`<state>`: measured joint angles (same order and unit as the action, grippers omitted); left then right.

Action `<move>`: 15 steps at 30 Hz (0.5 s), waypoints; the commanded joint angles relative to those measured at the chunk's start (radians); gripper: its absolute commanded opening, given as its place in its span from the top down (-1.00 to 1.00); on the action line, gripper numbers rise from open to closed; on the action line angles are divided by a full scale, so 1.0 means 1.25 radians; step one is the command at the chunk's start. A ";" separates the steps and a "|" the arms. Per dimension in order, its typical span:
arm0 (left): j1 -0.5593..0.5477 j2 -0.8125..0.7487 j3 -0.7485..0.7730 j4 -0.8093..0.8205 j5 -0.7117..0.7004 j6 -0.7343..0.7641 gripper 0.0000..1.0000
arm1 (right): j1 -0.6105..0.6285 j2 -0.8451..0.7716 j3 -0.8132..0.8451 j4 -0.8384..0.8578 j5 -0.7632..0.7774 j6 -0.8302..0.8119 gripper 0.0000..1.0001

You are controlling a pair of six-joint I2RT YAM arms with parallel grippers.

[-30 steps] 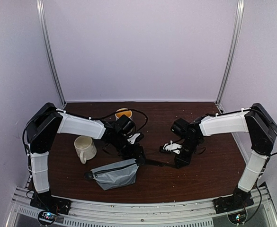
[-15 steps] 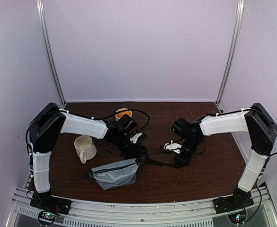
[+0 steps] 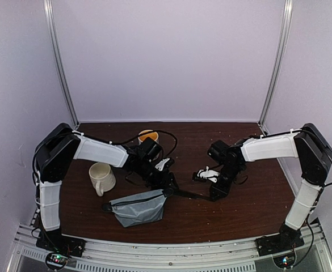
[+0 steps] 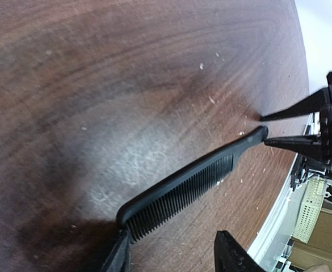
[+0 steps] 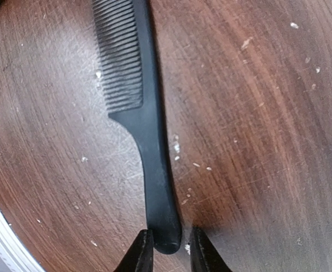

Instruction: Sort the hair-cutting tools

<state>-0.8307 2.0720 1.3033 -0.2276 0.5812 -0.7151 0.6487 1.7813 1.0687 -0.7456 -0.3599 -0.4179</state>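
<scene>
A long thin black comb lies flat on the dark wood table between my two grippers. Its handle tip sits between the fingers of my right gripper. One finger touches it and a thin gap shows at the other, so the jaws are slightly open. The comb's toothed end rests against one fingertip of my left gripper, whose jaws stand half open. The right gripper straddles the far end of the comb in the left wrist view. No other hair-cutting tools are visible.
A grey zip pouch lies just in front of my left gripper. A cream mug stands to the left, and a second mug at the back. The table's near edge with a metal rail is close in front of the pouch.
My left gripper has edged a little to the right, toward the comb's toothed end. The right arm has barely shifted and the comb still lies in the same place.
</scene>
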 commanded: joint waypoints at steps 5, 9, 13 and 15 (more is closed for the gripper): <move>-0.012 0.005 -0.012 0.011 0.004 0.008 -0.07 | -0.015 -0.033 -0.029 0.022 0.031 0.019 0.43; -0.011 0.003 -0.006 -0.003 -0.001 0.015 -0.07 | -0.004 -0.014 -0.035 0.019 0.069 0.013 0.38; -0.007 0.000 -0.003 -0.014 -0.005 0.022 -0.07 | 0.008 0.010 -0.041 0.017 0.102 0.007 0.34; -0.006 -0.002 -0.005 -0.014 -0.005 0.022 -0.07 | 0.012 0.014 -0.042 0.015 0.102 0.013 0.32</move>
<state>-0.8433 2.0720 1.3003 -0.2310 0.5816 -0.7067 0.6559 1.7603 1.0500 -0.7227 -0.3119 -0.4114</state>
